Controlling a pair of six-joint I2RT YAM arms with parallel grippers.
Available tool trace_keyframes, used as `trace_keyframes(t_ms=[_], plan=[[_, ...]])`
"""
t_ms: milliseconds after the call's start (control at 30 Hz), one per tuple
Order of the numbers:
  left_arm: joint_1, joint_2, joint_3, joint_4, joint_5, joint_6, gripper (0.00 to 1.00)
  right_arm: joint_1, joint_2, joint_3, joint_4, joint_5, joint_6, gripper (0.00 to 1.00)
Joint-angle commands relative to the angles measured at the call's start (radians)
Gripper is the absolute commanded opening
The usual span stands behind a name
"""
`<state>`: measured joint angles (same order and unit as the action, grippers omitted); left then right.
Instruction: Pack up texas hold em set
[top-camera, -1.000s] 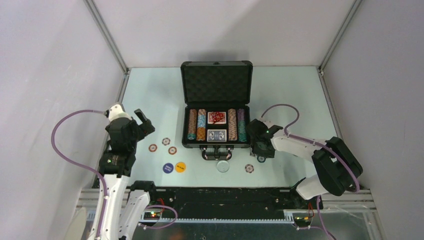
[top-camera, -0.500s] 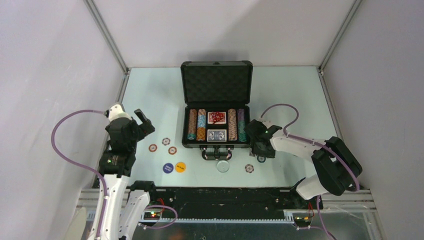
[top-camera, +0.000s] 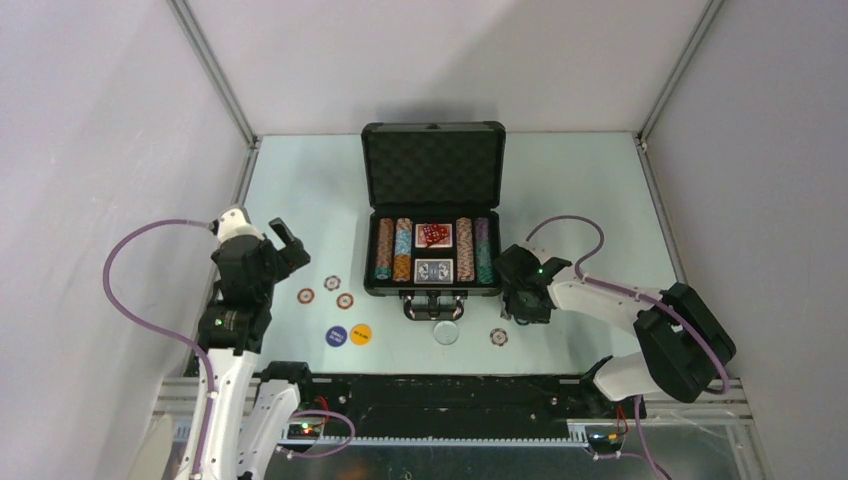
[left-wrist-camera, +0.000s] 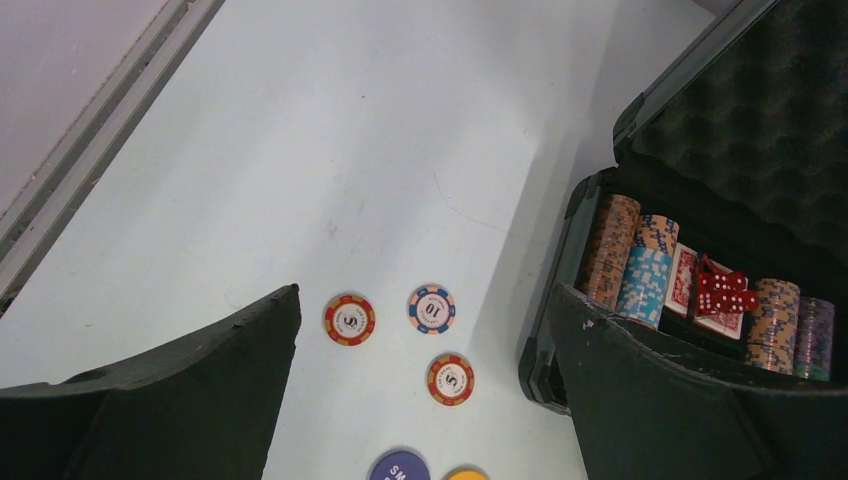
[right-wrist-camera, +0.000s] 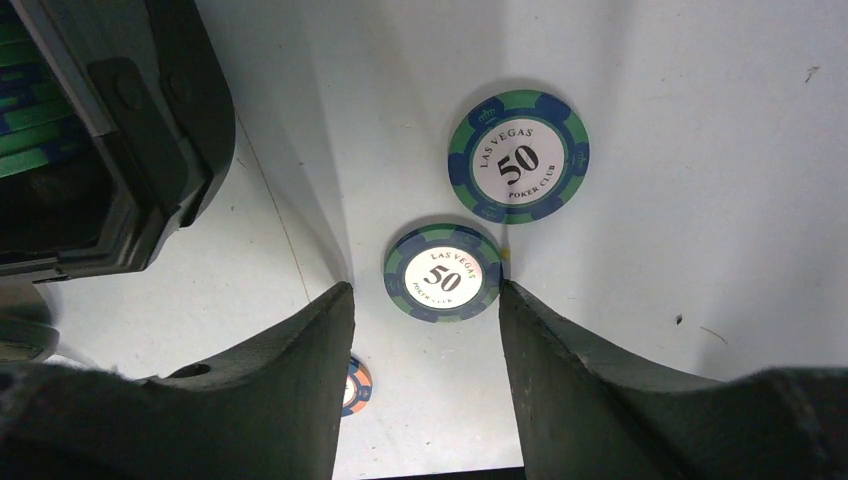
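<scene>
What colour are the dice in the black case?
The dice are red with white dots, clearest in the left wrist view.

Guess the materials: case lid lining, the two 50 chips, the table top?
Lid lining: black foam, matte, by its egg-crate dimples.
50 chips: likely moulded plastic or clay composite; green-and-blue striped rims, smooth printed centre label with slight sheen.
Table top: hard, smooth pale sheet, probably laminate or painted board; faint scratches and specks show, little glare.

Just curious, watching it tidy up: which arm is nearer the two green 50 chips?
Right. The right arm is right over the green 50 chips, one between its open jaws. The left arm is on the far side of the case, beside other chips.
</scene>
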<state>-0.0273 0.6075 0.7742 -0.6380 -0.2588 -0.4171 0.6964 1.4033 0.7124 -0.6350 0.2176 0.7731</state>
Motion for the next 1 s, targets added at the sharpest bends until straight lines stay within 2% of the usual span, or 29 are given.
trace_keyframes(t_ms=[0, 267, 533, 733, 967], plan=[[0.009, -0.008, -0.002, 0.024, 0.006, 0.021, 0.98, 0.001, 0.041, -0.041, -0.024, -0.05, 0.012, 0.59], [0.009, -0.002, 0.0, 0.024, 0.005, 0.021, 0.98, -0.011, 0.052, -0.041, -0.015, -0.005, 0.019, 0.58], [0.009, 0.0, 0.0, 0.024, 0.005, 0.021, 0.98, -0.036, 0.01, -0.041, -0.005, 0.042, 0.049, 0.63], [0.009, -0.003, -0.002, 0.024, 0.005, 0.021, 0.98, -0.052, 0.031, -0.041, 0.006, 0.038, 0.044, 0.6], [0.009, -0.005, -0.001, 0.024, 0.005, 0.023, 0.98, -0.044, 0.055, -0.041, 0.007, 0.04, 0.04, 0.5]])
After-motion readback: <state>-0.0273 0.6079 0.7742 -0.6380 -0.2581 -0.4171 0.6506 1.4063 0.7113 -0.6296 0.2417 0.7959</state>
